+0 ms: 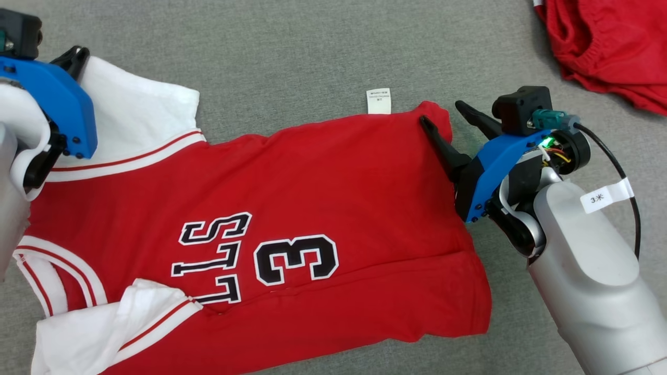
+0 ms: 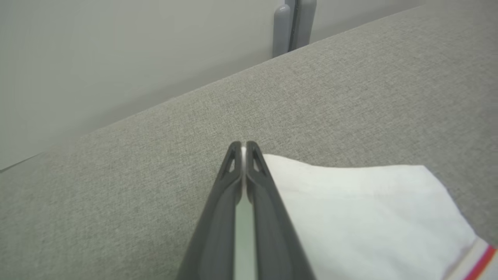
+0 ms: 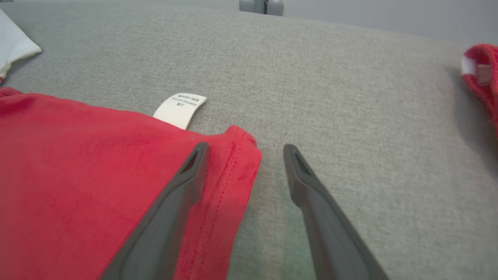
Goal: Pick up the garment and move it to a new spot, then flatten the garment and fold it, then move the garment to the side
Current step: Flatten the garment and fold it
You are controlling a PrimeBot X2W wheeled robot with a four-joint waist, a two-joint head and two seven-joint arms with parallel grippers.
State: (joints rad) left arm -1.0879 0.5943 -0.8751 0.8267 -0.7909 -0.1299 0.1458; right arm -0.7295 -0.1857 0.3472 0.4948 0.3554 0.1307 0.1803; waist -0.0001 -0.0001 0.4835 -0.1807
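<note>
Left gripper (image 2: 244,149): the fingers are pressed together with a thin sliver of white cloth between them, pinching the edge of the white sleeve (image 2: 358,217).
Right gripper (image 3: 245,149): the fingers are spread wide and hold nothing. One finger is over the red cloth and the other over bare worktop (image 1: 292,57).
Garment (image 1: 312,187): a red jersey with white trim, black letters and a black 3. It lies spread on the worktop, stretching from the left gripper to the right gripper.
White sleeve: it lies flat just beside the left gripper's fingers, on their right in that wrist view, with a red stripe at its far end.
Hem corner (image 3: 243,155): it sits between the right gripper's fingertips, with the stitched edge running down alongside the finger that is over the cloth.
Care label (image 3: 179,110): a white label just beyond the right gripper's fingertips, on the garment side. It sticks out from the red edge onto the grey.
Second sleeve (image 1: 130,317): white, folded over the red body at the near edge, well apart from both grippers.
Other red cloth (image 1: 609,47): bunched up beyond the right gripper, well apart from it and from the garment.
Worktop: covered in grey woven fabric.
</note>
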